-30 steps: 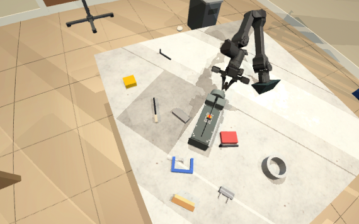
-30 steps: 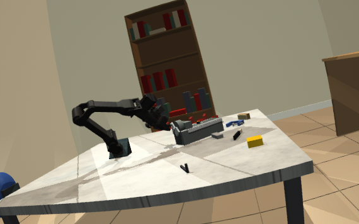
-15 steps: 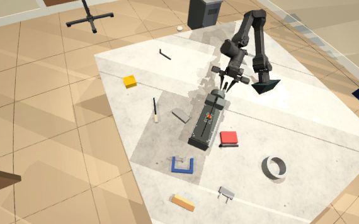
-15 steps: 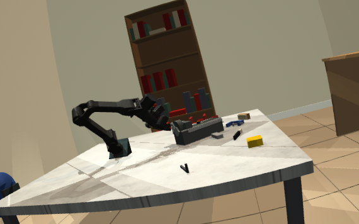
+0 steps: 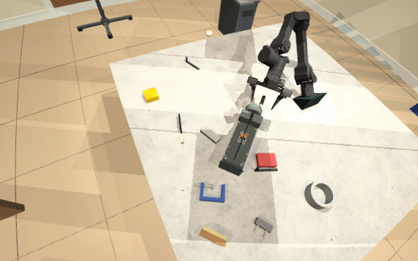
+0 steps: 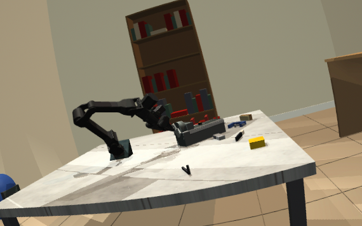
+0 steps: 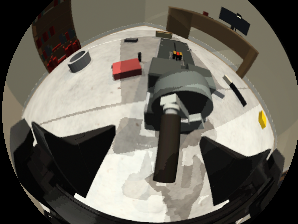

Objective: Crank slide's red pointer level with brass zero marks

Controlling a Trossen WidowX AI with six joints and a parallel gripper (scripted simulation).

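Observation:
The grey machine (image 5: 230,153) (image 6: 201,133) (image 7: 159,66) stands on the table. Its small red pointer (image 5: 243,135) shows around the middle of the long slot, with orange-yellow bits close by; it also shows in the wrist view (image 7: 177,55). Whether it is exactly level with the brass marks is too small to tell. The round crank hub (image 5: 254,108) (image 7: 182,85) is at the end nearest the arm. Its dark brown handle (image 5: 262,99) (image 7: 168,150) points toward the gripper. My gripper (image 5: 262,105) (image 7: 160,136) is open, one finger on each side of the handle, with gaps between.
A red block (image 5: 266,160) (image 7: 127,68) lies beside the machine, a flat grey piece (image 5: 210,135) (image 6: 219,136) on its other side. Farther off are a grey ring (image 5: 320,195) (image 7: 79,61), a blue clamp (image 5: 212,199) and a yellow block (image 5: 151,94) (image 6: 256,143).

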